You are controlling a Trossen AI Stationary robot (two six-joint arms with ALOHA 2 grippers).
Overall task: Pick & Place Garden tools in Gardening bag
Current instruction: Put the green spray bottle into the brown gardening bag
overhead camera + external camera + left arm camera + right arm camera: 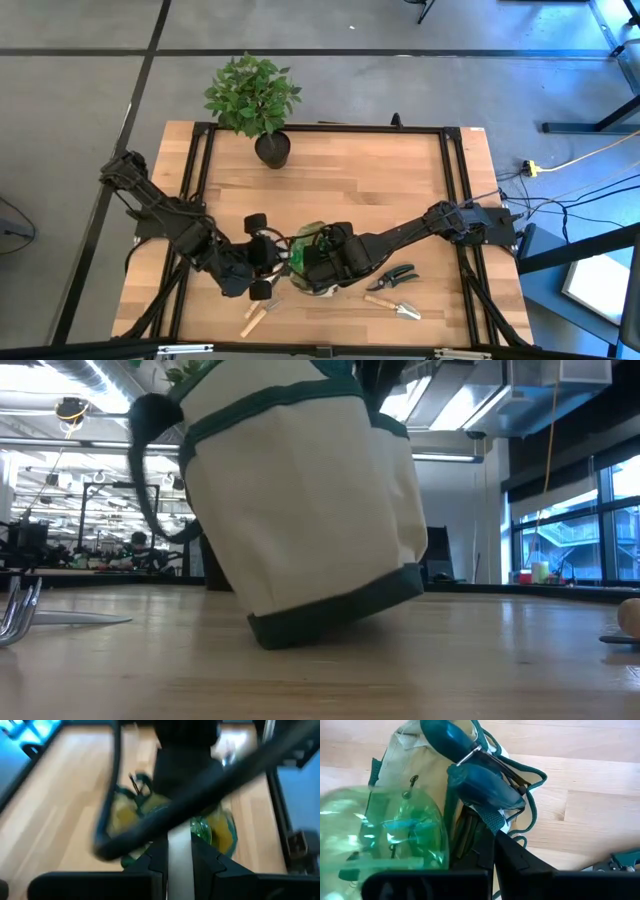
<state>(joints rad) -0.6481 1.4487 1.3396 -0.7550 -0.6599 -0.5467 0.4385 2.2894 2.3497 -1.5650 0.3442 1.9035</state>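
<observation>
The gardening bag (318,262) sits tipped near the table's (340,180) front edge, apparently lifted by the right gripper, clenched on the bag's edge to hold the mouth up. The right gripper (322,262) hangs over the bag with jaws closed, with the green spray bottle (380,835) just beside them in the left gripper. Pruners (392,277) and a trowel (392,306) lie to the right, outside.

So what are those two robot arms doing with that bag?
They are packing garden tools into the gardening bag, which sits tilted near the front of the table. The right gripper is shut on the bag's edge, beside a pair of green-handled pruners already in it. The left gripper is shut on a green spray bottle, right over the bag. Another pair of pruners and three wooden-handled tools are on the table.
</observation>
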